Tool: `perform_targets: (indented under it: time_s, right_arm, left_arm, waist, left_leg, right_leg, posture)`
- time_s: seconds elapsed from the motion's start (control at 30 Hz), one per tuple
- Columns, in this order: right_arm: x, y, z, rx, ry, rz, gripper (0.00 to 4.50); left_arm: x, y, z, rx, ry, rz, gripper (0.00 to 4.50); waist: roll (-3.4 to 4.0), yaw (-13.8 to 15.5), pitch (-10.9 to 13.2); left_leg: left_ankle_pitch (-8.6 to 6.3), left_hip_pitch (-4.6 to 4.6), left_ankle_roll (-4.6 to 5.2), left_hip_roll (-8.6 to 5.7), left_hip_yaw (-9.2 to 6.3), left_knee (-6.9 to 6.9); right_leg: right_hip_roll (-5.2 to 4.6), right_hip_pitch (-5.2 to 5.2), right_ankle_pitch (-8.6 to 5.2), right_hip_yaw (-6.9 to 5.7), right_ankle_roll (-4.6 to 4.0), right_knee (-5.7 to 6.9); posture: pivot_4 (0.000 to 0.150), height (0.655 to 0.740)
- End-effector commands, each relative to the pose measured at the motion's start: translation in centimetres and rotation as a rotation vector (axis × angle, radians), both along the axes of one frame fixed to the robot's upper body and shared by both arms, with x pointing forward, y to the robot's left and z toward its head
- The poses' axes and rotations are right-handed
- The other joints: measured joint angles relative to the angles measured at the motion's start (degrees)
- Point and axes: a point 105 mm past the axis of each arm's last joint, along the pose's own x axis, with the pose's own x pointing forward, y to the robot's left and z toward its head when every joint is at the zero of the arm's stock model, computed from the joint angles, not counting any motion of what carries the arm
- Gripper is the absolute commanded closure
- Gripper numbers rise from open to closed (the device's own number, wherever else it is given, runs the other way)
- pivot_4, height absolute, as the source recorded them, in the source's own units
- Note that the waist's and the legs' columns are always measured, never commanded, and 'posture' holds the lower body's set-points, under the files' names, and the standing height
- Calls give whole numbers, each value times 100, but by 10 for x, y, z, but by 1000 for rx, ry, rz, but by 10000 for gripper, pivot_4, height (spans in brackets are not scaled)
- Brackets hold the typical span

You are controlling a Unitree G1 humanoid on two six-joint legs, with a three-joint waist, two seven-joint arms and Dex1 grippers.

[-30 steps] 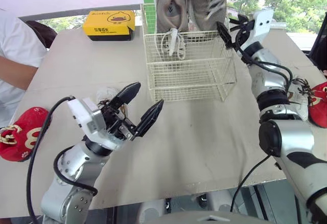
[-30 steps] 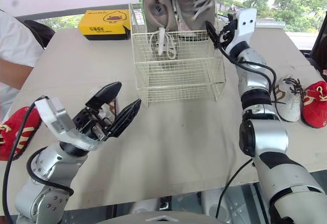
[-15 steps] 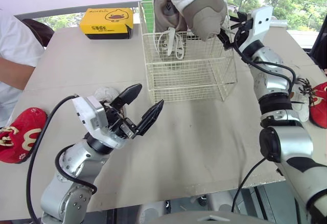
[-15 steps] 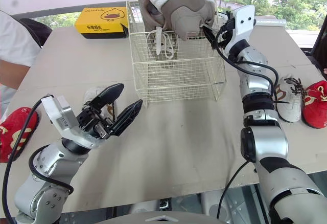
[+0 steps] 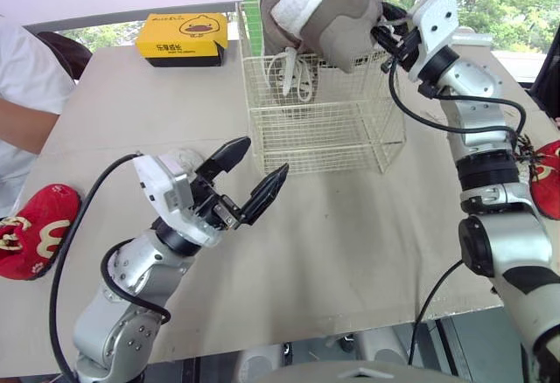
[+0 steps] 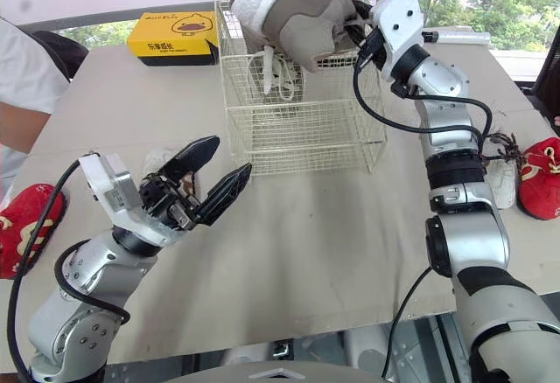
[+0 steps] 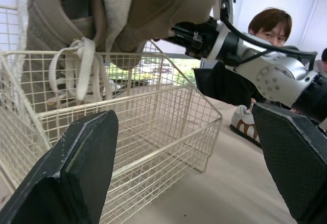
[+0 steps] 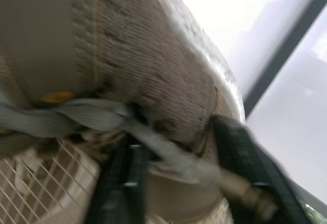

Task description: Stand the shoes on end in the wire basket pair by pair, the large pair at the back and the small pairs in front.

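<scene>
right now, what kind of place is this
Probably a robot test room or lab, not a home: a bare work table with a wire basket and a red shoe laid out, a person at its side, and a window onto trees.

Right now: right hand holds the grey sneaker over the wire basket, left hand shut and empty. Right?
No. The left eye view shows the left hand open, not shut, and empty. The right hand does hold the grey sneaker over the wire basket.
</scene>
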Motion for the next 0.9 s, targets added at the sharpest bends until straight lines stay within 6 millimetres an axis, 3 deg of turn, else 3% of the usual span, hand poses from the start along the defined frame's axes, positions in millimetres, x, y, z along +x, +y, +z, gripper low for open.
perform_targets:
  time_s: [0.03, 0.3, 0.57, 0.9]
  right_arm:
    - [-14, 10, 35, 28, -89, 67, 44565]
    - [7, -5, 48, 311, 227, 52, 44565]
    - [9, -17, 76, 636, 424, 84, 44565]
    - [0, -8, 78, 725, 538, 89, 44565]
  left_arm:
    - [-5, 1, -1, 3, -19, -6, 0]
    - [-11, 5, -12, 3, -6, -1, 0]
    - [-14, 8, -19, 3, 4, -2, 0]
    - [-16, 12, -25, 1, 9, -2, 0]
  waist:
    - [1, -7, 0]
    - [2, 15, 1]
    - [3, 27, 2]
    - [3, 6, 2]
  left_leg:
    - [0, 1, 0, 0, 2, 0]
    - [0, 3, -1, 5, 1, 1]
    - [-1, -11, 1, -2, -2, 4]
    - [-1, -13, 1, -1, -11, 3]
  right_leg:
    - [0, 0, 0, 1, 0, 0]
    - [-3, -1, 0, -1, -4, 4]
    - [-15, -3, -1, -7, -3, -5]
    - [-12, -3, -1, -14, -2, -4]
  posture:
    - [1500, 7400]
    - [1500, 7400]
    - [1500, 7400]
    - [1500, 7400]
